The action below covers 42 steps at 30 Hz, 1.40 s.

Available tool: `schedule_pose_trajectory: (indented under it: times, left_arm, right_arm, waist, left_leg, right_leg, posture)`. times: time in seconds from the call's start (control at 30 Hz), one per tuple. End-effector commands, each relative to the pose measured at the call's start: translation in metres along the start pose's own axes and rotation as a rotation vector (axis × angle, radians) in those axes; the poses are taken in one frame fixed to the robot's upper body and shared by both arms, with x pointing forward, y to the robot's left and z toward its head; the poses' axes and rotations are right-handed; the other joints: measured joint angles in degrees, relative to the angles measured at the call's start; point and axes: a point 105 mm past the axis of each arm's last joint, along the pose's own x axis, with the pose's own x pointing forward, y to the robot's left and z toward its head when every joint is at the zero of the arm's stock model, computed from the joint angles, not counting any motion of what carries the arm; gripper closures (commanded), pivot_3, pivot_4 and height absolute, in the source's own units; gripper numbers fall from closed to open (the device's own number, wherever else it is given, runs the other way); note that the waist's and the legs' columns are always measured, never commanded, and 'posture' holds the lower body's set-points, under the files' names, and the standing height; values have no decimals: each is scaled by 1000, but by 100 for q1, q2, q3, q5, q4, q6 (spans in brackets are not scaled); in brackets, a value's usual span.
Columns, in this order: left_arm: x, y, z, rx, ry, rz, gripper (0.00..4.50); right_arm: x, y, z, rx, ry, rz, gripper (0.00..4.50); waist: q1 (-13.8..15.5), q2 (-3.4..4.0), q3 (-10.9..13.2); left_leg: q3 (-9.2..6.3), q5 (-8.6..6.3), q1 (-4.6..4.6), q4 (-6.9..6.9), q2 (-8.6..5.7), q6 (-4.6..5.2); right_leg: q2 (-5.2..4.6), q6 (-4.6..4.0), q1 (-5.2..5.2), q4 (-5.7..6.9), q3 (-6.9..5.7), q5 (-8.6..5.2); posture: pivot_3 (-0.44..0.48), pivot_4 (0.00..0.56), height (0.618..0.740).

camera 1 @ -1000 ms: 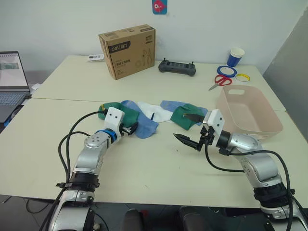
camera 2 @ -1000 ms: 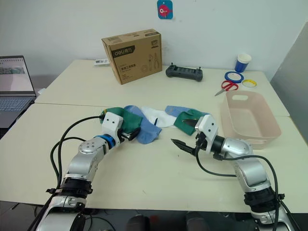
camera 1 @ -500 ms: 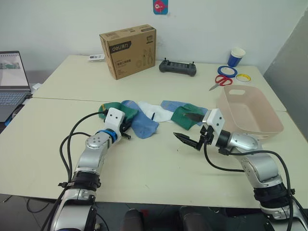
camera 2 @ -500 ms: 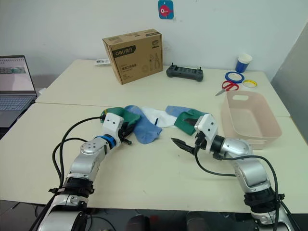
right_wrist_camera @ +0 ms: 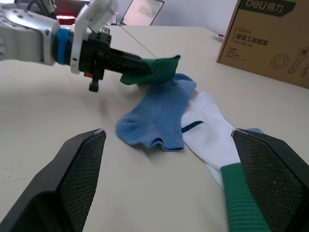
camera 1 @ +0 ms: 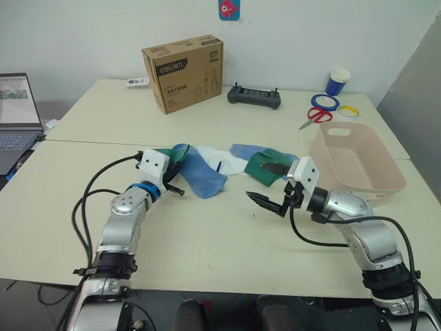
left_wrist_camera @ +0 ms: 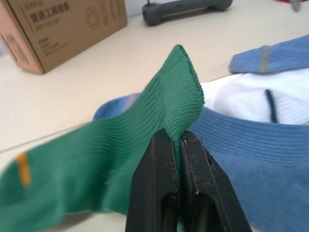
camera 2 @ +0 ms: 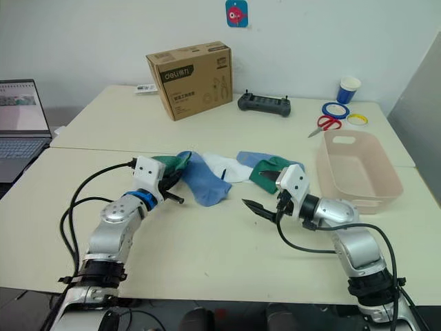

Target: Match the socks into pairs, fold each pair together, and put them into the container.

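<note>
Two end effectors: my left end effector [left_wrist_camera: 176, 140] clenches a dark green ribbed fabric sock [left_wrist_camera: 120, 159].
My right end effector [right_wrist_camera: 176, 181] is spread wide; a light blue sock [right_wrist_camera: 159, 116] lies ahead.

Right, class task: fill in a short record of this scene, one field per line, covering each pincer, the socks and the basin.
left pincer: shut on the dark green fabric sock, its edge lifted
right pincer: open, above the table, holding nothing
light blue fabric sock: flat beside the white fabric sock
pale pink plastic basin: no socks inside
</note>
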Motion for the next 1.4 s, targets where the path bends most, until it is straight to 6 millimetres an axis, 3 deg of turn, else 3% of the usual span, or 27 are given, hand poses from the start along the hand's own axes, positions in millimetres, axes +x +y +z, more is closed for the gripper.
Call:
schedule_pose_trajectory:
  times: [0.03,0.27,0.5,0.6,0.7,0.87,1.03,1.1,1.27,1.4]
  left_arm:
    - [-19,-20,25,32,-33,-145,4482]
    - [-60,-97,35,-24,83,-527,4482]
    - [-46,-133,38,-86,73,-633,4482]
    - [-35,-137,40,-116,49,-611,4482]
    - [-38,-138,37,-122,64,-640,3787]
    - [-51,-121,38,-169,98,-662,2215]
    - [-64,-86,44,-292,101,-633,636]
    - [-64,-67,34,-275,122,-546,19]
    - [-63,-11,-14,-171,217,-227,19]
    - [-61,-10,-29,-214,215,-202,19]
  right_arm:
    - [-2,0,10,-36,-34,6,0]
    - [-6,-6,5,-30,-22,0,0]
    - [-11,-15,2,-41,-3,-22,0]
    - [-14,-19,2,-40,3,-41,0]
    - [-18,-19,-1,-38,14,-45,0]
    - [-27,-18,-7,-42,52,-29,0]
    - [-43,-14,-26,-18,158,58,0]
    - [-46,-16,-29,7,170,58,0]
    - [-43,-18,-39,213,223,-39,0]
    - [-32,-1,-39,305,241,-23,0]
  waist:
    - [9,5,3]
    - [13,9,7]
    - [19,10,7]
    - [22,11,8]
    - [0,12,9]
    - [-1,15,10]
    - [7,16,12]
    - [10,17,12]
    - [-24,18,12]
    - [4,19,12]
  left_leg:
    - [0,0,0,0,0,0]
    - [1,0,1,6,-1,0]
    - [1,0,1,8,-4,0]
    - [1,0,0,9,-6,0]
    - [-1,0,1,8,-3,1]
    - [-5,0,1,6,0,1]
    - [-2,0,1,10,-1,1]
    - [-2,0,2,11,-1,1]
    - [-2,0,8,7,-1,1]
    - [-2,0,0,8,1,1]
  right_leg:
    - [0,0,-1,0,-2,0]
    - [-6,7,2,-3,0,-7]
    - [-6,7,2,-3,0,-8]
    - [-6,7,2,-3,3,-8]
    - [1,6,0,-3,4,-8]
    - [5,4,-1,-1,2,-10]
    - [1,3,0,-2,2,-11]
    - [-1,2,2,-5,2,-13]
    - [1,-1,0,-2,2,-12]
    - [-1,-2,-2,-2,2,-13]
  posture:
    - [0,150,740]
    - [0,150,740]
    - [0,150,740]
    - [0,150,740]
    - [0,150,740]
    - [0,150,740]
    - [0,150,740]
    - [0,150,740]
    - [0,150,740]
    - [0,150,740]
